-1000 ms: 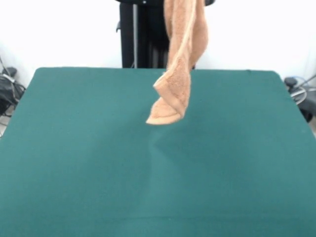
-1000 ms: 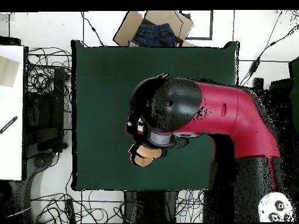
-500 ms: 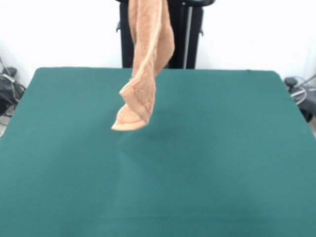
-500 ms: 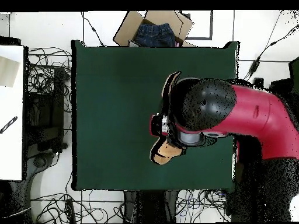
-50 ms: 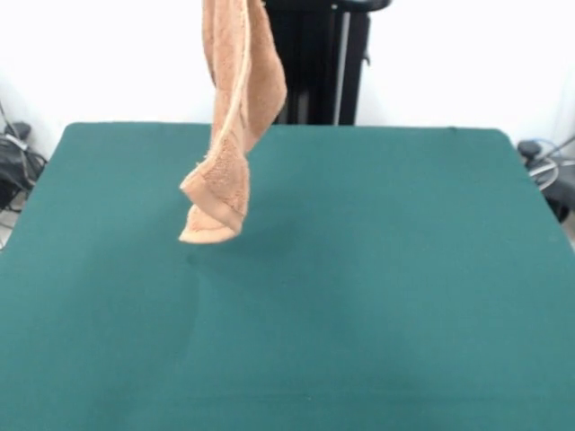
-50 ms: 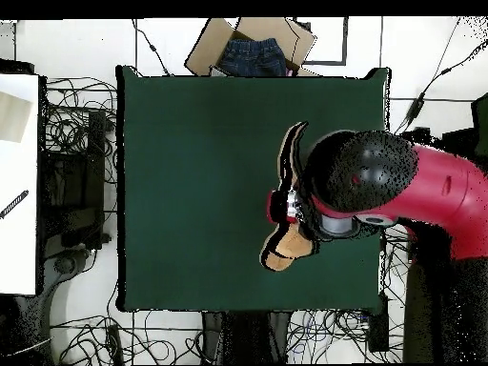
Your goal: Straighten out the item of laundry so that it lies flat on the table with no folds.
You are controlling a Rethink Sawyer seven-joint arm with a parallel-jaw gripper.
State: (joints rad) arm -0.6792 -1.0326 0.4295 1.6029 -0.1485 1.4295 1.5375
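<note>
Since the earlier frames the arm (image 6: pixel 400 186) has carried the hanging towel (image 5: pixel 229 117) sideways, leftward in the front view and rightward in the overhead one. Its gripper is hidden above the front view's top edge but shows at the left edge of the arm's head overhead, its fingers closed on the towel. From there the towel hangs in a folded, twisted strip, its lowest corner clear of the green tabletop (image 5: pixel 404 269), which lies bare to every edge.
</note>
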